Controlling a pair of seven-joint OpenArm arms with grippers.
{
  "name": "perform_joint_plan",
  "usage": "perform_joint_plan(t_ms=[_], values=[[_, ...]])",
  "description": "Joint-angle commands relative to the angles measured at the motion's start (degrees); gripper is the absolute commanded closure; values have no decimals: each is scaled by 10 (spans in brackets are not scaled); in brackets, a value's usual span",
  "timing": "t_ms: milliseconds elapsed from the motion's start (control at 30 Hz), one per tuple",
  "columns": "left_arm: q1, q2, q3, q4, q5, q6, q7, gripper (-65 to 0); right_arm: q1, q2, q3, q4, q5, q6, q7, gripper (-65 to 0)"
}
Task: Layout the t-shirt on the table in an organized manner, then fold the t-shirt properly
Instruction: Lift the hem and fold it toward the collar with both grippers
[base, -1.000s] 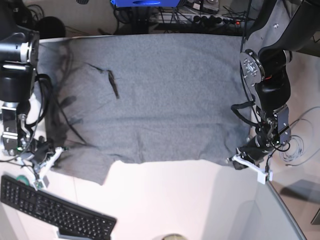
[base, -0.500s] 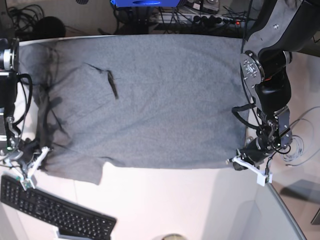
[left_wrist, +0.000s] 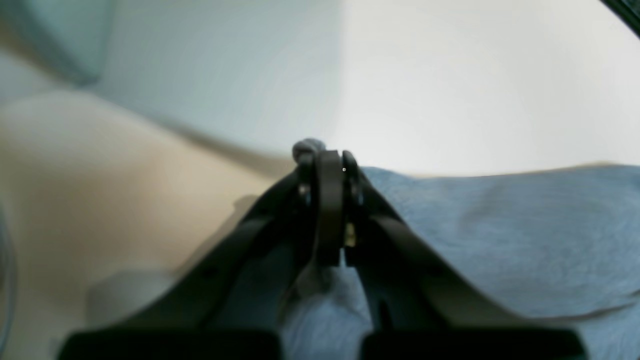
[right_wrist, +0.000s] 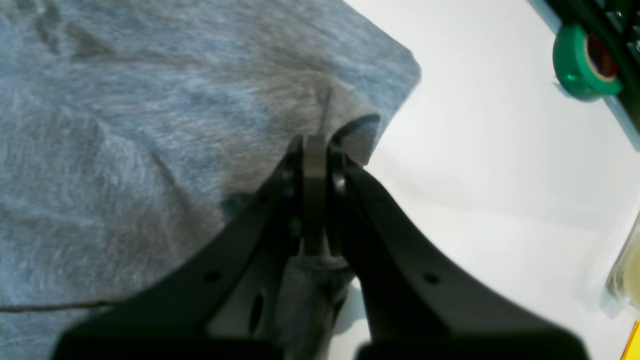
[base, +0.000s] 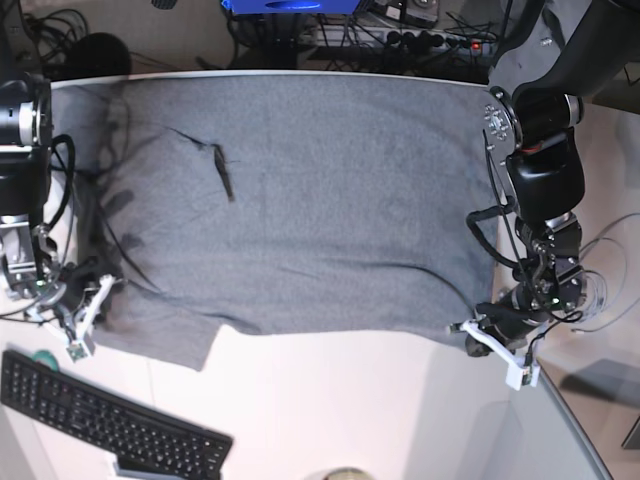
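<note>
Two grippers pinch opposite near corners of the t-shirt, which lies spread across the far half of the table. The left gripper is clenched on the hem corner by the table's edge, a small nub of grey cloth showing past its tips; the right gripper is clamped on a fold of fabric at the other corner, near the keyboard. Holding both corners likely lets the arms pull the cloth taut and flat, since creases remain near the right arm's side.

t-shirt on table, keyboard beside
</note>
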Motion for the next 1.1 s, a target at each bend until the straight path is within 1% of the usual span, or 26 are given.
perform_joint_plan(t_ms=[0, 167, 333, 400, 467, 500, 600, 767, 833, 867, 967, 1000, 1067], values=[[-19, -6, 1, 2, -7, 1, -21, 0, 18, 14, 4, 10, 2, -2, 13, -2], [-38, 0, 0, -25, -7, 1, -27, 0, 19, 19, 3, 10, -1, -2, 14, -2], [-46, 3, -1, -24, -7, 1, -27, 0, 28, 20, 2, 10, -2, -2, 16, -2], [-47, 2, -1, -24, -7, 1, -27, 0, 29, 20, 2, 10, -2, -2, 29, -2], [-46, 2, -1, -24, -7, 0, -25, 0, 29, 20, 2, 8, -5, -2, 54, -2], [-45, 2, -1, -24, -7, -1, -24, 0, 28, 21, 2, 7, -19, -2, 63, -2], [-28, 2, -1, -20, -7, -3, -24, 0, 25, 22, 3, 6, -88, -2, 82, -2], [4, 13, 0, 31, -7, -3, -24, 0, 26, 26, 3, -32, -141, -2, 134, 0], [18, 16, 0, 53, -7, -3, -23, 0, 32, 27, 3, -49, -163, -2, 148, 0], [25, 16, 0, 66, -7, -3, -17, 0, 31, 27, 3, -56, -169, -2, 152, 0], [39, 16, 0, 102, -7, -5, 21, 0, 27, 27, 3, -65, -173, -2, 163, 0], [47, 16, 0, 116, -7, -5, 29, 0, 21, 27, 3, -62, -173, -2, 165, 0], [60, 16, 0, 142, -7, -15, 34, 0, 15, 27, 3, -53, -173, -2, 172, 0]])
